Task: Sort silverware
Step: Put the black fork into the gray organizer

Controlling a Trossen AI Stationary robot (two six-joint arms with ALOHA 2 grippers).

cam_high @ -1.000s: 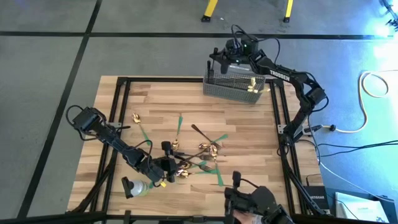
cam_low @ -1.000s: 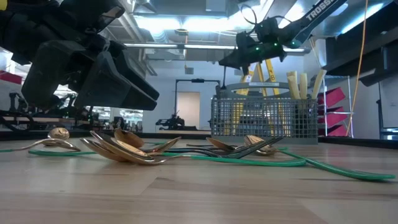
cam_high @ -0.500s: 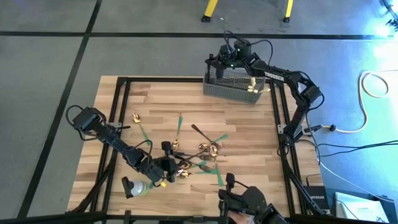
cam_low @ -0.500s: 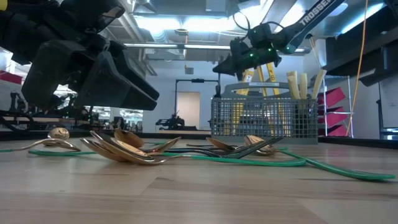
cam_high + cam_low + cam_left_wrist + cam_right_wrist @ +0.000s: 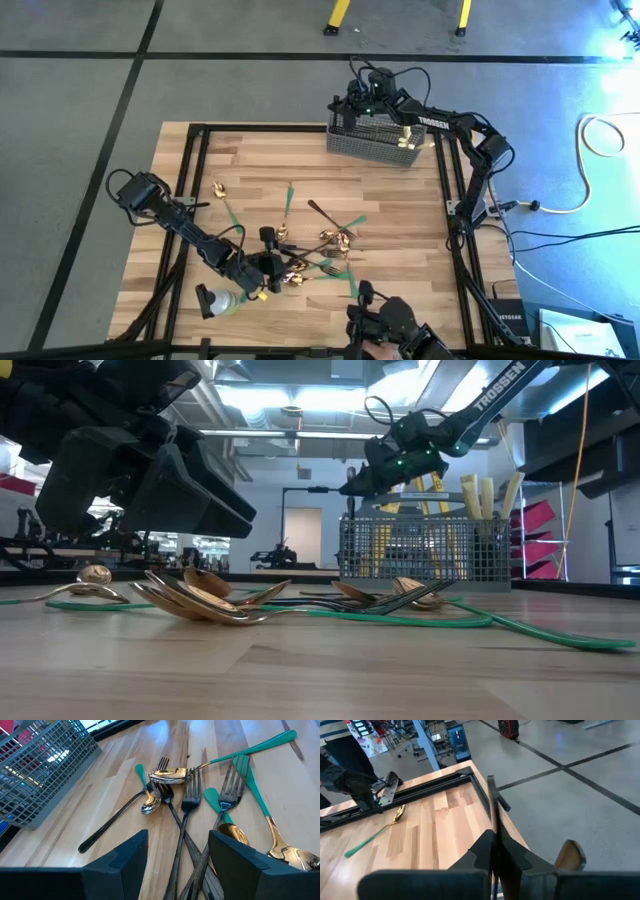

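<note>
- The silverware (image 5: pixel 300 262) lies mostly in a tangled heap on the near half of the table (image 5: pixel 400 210), green-handled gold spoons and dark forks crossing one another; one spoon (image 5: pixel 218 187) lies apart toward the left edge, and a few cream-handled knives (image 5: pixel 487 495) already stand upright in the mesh basket (image 5: pixel 377 140) at the far right corner.
- The left gripper (image 5: pixel 262 268) hangs low at the near-left edge of that heap, its fingers spread with nothing between them. In the left wrist view the dark forks (image 5: pixel 187 827) run lengthwise away from the gripper, stems nearest it and tines far, passing between the two fingers — so a drop and a squeeze across a stem looks the likely next move.
- The left arm is plainly the nearer one to the heap; the right arm is well apart, up at the basket.
- The right gripper (image 5: pixel 357 92) hovers above the basket's far left corner, fingers pressed together on a thin dark stem (image 5: pixel 493 827) that stands up between them — probably a fork handle, though its head is cut off.
- Hard to make out: which fork in the overlap lies on top, and which basket compartment sits beneath the right gripper.
</note>
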